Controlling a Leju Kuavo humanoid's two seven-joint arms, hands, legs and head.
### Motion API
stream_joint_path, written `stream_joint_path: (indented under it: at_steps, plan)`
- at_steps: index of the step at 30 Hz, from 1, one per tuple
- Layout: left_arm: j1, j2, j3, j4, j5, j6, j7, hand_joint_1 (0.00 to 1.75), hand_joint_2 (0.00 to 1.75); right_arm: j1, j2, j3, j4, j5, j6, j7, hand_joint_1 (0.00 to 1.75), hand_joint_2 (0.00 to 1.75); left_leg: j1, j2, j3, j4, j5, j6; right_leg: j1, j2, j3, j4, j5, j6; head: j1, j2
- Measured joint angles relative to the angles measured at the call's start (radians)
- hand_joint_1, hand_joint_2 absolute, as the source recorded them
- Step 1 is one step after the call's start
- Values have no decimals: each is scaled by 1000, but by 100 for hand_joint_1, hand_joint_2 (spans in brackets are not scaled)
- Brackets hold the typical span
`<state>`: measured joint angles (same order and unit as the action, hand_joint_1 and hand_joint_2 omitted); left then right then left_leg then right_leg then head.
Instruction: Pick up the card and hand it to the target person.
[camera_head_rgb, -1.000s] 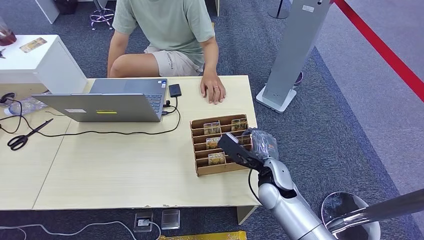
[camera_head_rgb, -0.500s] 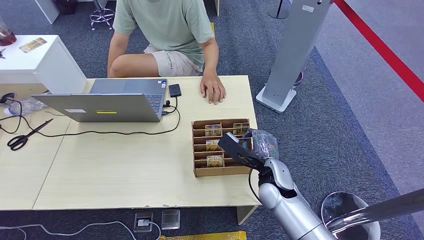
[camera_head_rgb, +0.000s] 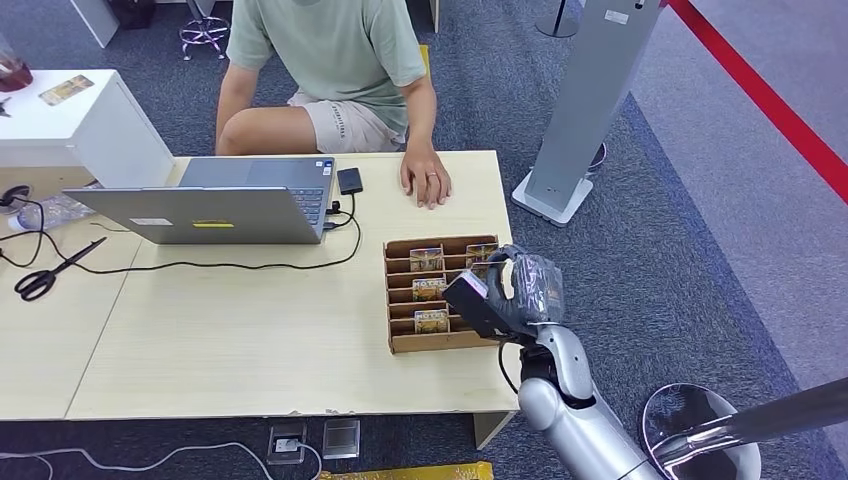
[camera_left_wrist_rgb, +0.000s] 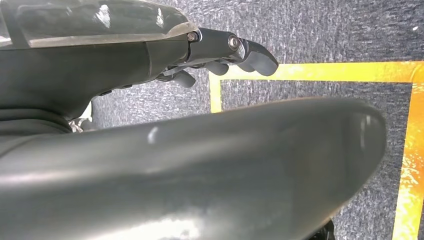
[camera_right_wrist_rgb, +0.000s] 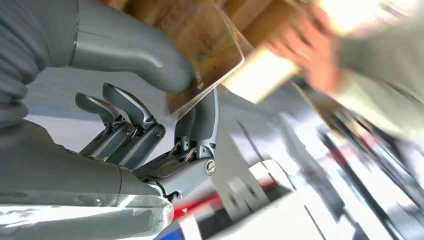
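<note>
One card: you have it pinched between thumb and fingers of the right hand, held over the right end of the wooden rack. Rack: four cards visible in its slots. One person's hand rests flat on the table. Left hand: fingers curled, holding nothing.

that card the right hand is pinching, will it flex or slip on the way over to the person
The thin glossy brown card looks flat and unbent in the right hand, so probably fairly stiff and light. Its shiny face suggests it could slip, since the thumb and a finger seem to pinch it near one end.
</note>
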<state>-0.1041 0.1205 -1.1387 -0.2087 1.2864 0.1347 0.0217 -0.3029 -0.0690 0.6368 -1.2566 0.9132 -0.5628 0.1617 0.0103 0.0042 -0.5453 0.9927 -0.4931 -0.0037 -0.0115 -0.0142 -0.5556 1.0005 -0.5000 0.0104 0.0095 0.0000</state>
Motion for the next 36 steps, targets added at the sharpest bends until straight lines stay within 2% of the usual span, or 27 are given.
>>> stream_joint_path:
  at_steps: [3, 6, 8, 10, 12, 15, 17, 21, 27, 35, 36]
  plan:
    - [0, 0, 0, 0, 7, 1, 0, 0, 0, 20, 1, -10, -37, 3, -101, -111, 175, 175, 0, 0, 0, 0, 0, 0, 0, 0, 0, 0, 0, 0, 0, 0]
    - [0, 0, 0, 0, 17, 4, 0, 0, 0, 45, 11, -31, -81, 9, -129, -216, 175, 175, 0, 0, 0, 0, 0, 0, 0, 0, 0, 0, 0, 0, 0, 0]
    - [0, 0, 0, 0, 20, 7, 0, 0, 0, 54, 21, -42, -101, 5, -130, -241, 175, 175, 0, 0, 0, 0, 0, 0, 0, 0, 0, 0, 0, 0, -1, 0]
    - [0, 0, 0, 0, 19, 9, -2, 0, 0, 49, 25, -46, -109, -23, -119, -209, 175, 175, 0, 0, 0, 0, 0, 0, 0, 0, 0, 0, 0, 0, -1, 0]
    - [0, 0, 0, 0, 17, 8, -3, 0, 0, 30, 25, -46, -106, -66, -80, -144, 175, 175, 0, 0, 0, 0, 0, 0, 0, 0, 1, 0, 0, 0, 0, 0]
    - [-2, 0, -4, 0, 11, 3, -2, 0, 0, -30, 27, -40, -82, -122, -8, -66, 175, 175, 0, 0, 0, 0, 0, 0, 0, 0, 1, 0, 1, 0, 1, 0]
    - [-3, 0, -7, 0, 7, 1, -2, 0, 0, -85, 31, -35, -52, -151, 26, -45, 175, 175, 0, 0, 0, 0, 1, 0, 0, 0, 1, 0, 1, 0, 1, 0]
    - [-6, 0, -10, 0, 6, 0, -2, 0, 0, -217, 54, -24, 40, -207, 73, -31, 175, 175, 0, 0, -1, 0, 1, -1, 0, 0, 0, 1, 1, 0, 0, 0]
    - [-8, 0, -11, 0, 17, 6, 8, 0, 0, -404, 109, -4, 240, -248, 91, -49, 175, 175, 0, 0, -1, 0, 1, -1, 0, 0, 0, 2, 1, 0, -1, 0]
    - [-9, 0, -11, 0, 23, 12, 19, 0, 0, -487, 177, 23, 434, -252, 75, -72, 175, 175, 0, -1, -1, 0, 1, -1, 0, -1, 0, 2, 1, 0, 0, 0]
    - [-9, 0, -11, 0, 23, 11, 19, 0, 0, -491, 182, 27, 451, -251, 71, -72, 131, 175, 0, -1, -1, 0, 1, -1, 0, -1, 0, 2, 1, 0, 1, 0]
